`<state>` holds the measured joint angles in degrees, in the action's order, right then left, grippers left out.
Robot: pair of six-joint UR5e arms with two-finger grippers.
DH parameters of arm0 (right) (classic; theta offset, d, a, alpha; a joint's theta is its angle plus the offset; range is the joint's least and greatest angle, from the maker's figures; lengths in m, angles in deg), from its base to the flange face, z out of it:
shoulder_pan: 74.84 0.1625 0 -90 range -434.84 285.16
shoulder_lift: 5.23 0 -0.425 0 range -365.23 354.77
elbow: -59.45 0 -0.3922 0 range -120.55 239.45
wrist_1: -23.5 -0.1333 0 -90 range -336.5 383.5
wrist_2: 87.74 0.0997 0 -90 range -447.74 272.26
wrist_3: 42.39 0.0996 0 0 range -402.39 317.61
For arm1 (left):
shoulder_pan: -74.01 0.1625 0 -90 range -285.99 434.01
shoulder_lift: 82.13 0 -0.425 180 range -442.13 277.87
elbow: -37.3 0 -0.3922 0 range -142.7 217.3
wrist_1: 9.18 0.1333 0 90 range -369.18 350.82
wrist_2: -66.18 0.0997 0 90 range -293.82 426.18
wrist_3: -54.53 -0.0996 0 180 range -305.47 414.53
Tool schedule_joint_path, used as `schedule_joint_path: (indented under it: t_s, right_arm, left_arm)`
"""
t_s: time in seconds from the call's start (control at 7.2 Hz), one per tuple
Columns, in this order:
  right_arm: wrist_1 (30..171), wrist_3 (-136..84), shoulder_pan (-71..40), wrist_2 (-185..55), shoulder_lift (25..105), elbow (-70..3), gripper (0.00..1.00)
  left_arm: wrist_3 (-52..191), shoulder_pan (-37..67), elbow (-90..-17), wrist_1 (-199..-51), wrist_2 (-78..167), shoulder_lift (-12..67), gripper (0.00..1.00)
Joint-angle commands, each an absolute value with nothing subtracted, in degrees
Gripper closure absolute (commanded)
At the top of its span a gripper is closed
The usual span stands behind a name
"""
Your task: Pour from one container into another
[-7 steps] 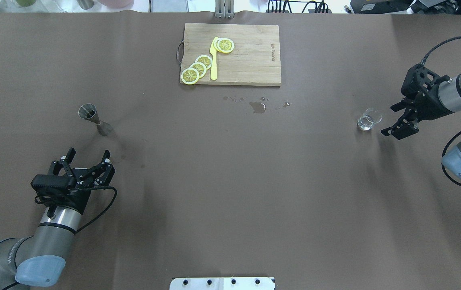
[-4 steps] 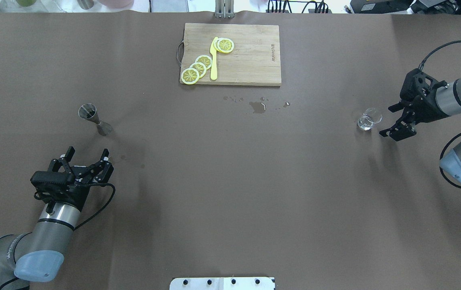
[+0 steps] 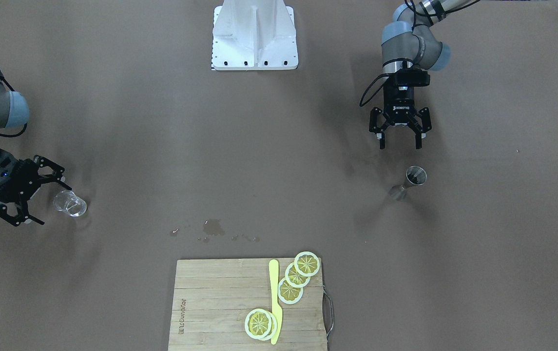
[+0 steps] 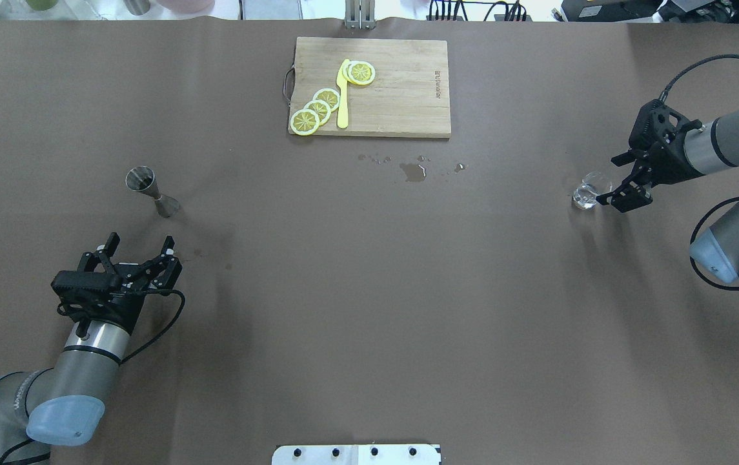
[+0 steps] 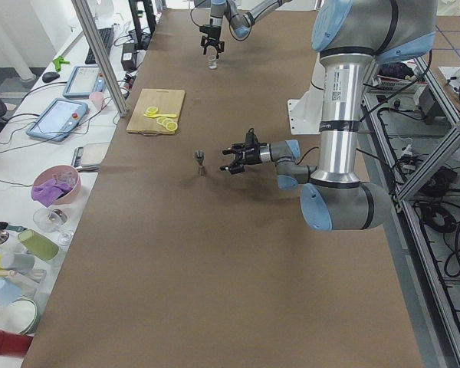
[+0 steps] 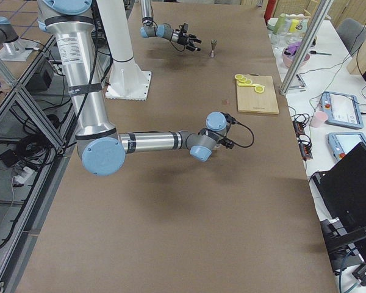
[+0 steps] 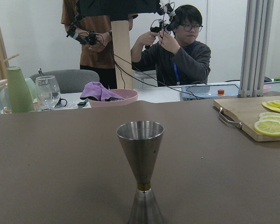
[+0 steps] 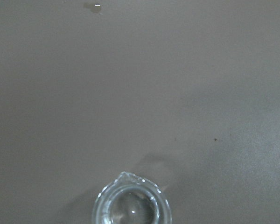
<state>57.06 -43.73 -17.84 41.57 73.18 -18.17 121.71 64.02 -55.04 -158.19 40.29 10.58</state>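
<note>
The clear glass cup (image 4: 591,191) stands upright at the table's right side and also shows as the cup (image 3: 70,203) and the cup (image 8: 132,205), low in the right wrist view with a little liquid in it. My right gripper (image 4: 615,182) is open, its fingertips level with the cup's near side, not closed on it. The metal jigger (image 4: 152,191) stands upright at the left, seen too as the jigger (image 3: 409,181) and the jigger (image 7: 141,168). My left gripper (image 4: 141,240) is open, a short way nearer the robot than the jigger, pointing at it.
A wooden cutting board (image 4: 401,97) at the far middle carries lemon slices (image 4: 317,108) and a yellow knife (image 4: 343,93). Small wet spots (image 4: 413,170) lie in front of it. A white mounting plate (image 4: 356,454) sits at the near edge.
My right gripper has moved left and toward the table's far side, closing in on the glass cup. The left arm has drifted slightly forward toward the jigger, still open.
</note>
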Motion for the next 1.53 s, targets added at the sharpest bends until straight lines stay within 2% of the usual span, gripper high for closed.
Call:
schedule_joint_path:
  t_s: [0.0,0.42,0.97,1.39]
  right_arm:
    - [57.0,-43.6,-17.8,42.0,72.1,-17.1,0.00]
    - [56.7,-43.5,-17.8,42.4,72.6,-17.9,0.00]
    - [56.8,-43.5,-18.4,42.5,72.8,-18.0,0.00]
    - [56.8,-43.5,-19.6,42.7,72.3,-17.5,0.00]
  left_arm:
    - [121.7,62.6,-54.5,-157.9,38.8,11.5,0.02]
    - [121.8,60.7,-50.3,-158.3,37.0,14.6,0.02]
    - [121.7,58.1,-49.4,-158.2,34.7,15.3,0.02]
    - [121.7,55.2,-45.8,-158.2,32.4,19.3,0.03]
